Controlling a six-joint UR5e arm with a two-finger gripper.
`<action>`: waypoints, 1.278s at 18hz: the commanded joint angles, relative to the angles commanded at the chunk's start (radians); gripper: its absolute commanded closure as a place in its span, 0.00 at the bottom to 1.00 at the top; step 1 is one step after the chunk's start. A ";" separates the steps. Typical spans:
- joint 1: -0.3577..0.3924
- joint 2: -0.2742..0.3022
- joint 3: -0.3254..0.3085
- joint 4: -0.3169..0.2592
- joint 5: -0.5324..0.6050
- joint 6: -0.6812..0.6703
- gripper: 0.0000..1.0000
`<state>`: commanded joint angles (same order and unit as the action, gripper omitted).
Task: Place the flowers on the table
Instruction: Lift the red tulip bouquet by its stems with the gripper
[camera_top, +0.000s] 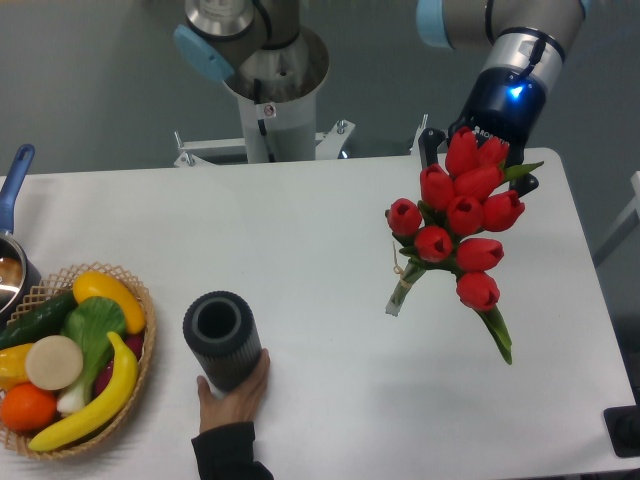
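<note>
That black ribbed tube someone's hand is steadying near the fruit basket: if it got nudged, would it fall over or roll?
The tube stands on end on the table and looks tall for its base, so a sideways nudge would probably tip it. A hand rests against its base. Being round, it would likely roll once down. Its ribbed surface probably grips well rather than slipping.

The gripper sits behind the flowers, its fingers hidden. The basket and pot are cut off at the left edge.
</note>
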<state>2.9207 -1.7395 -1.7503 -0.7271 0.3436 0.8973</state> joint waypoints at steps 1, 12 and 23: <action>0.000 0.002 -0.003 0.000 0.005 0.000 0.76; 0.080 0.104 -0.063 -0.003 0.167 0.018 0.76; 0.035 0.164 -0.120 -0.012 0.627 0.031 0.76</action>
<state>2.9561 -1.5754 -1.8699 -0.7394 0.9707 0.9281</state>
